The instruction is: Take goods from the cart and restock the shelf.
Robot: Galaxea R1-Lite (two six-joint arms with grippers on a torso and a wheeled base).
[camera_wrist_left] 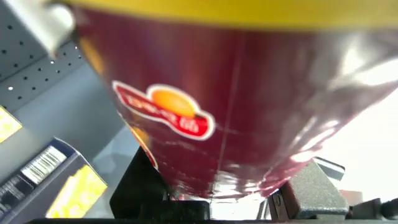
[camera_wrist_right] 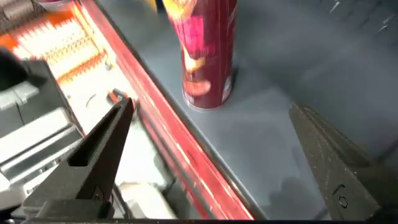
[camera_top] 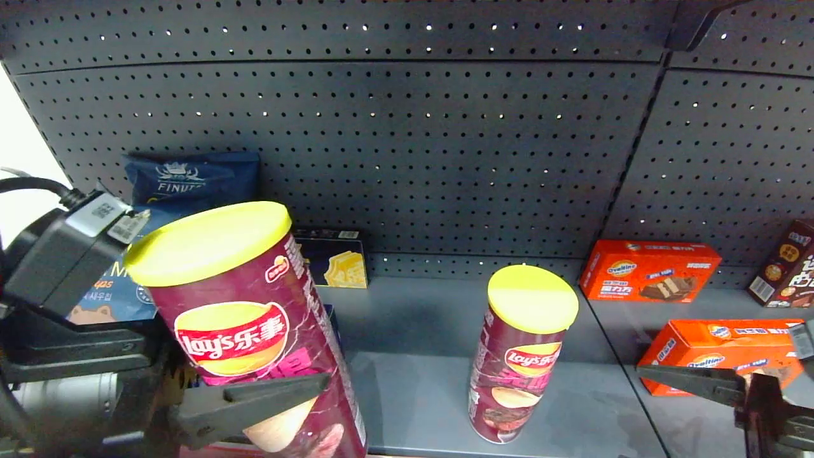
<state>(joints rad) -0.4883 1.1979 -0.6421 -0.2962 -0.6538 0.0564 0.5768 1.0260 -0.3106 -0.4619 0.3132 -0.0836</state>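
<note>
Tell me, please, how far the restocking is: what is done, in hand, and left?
Done: one chips can stands upright on the shelf. In hand: the left gripper holds a second can, tilted, not yet set down. Left: placing it; the right gripper is open and empty.

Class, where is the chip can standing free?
The free can stands upright on the grey shelf, right of centre in the head view, left of the orange boxes.
</note>
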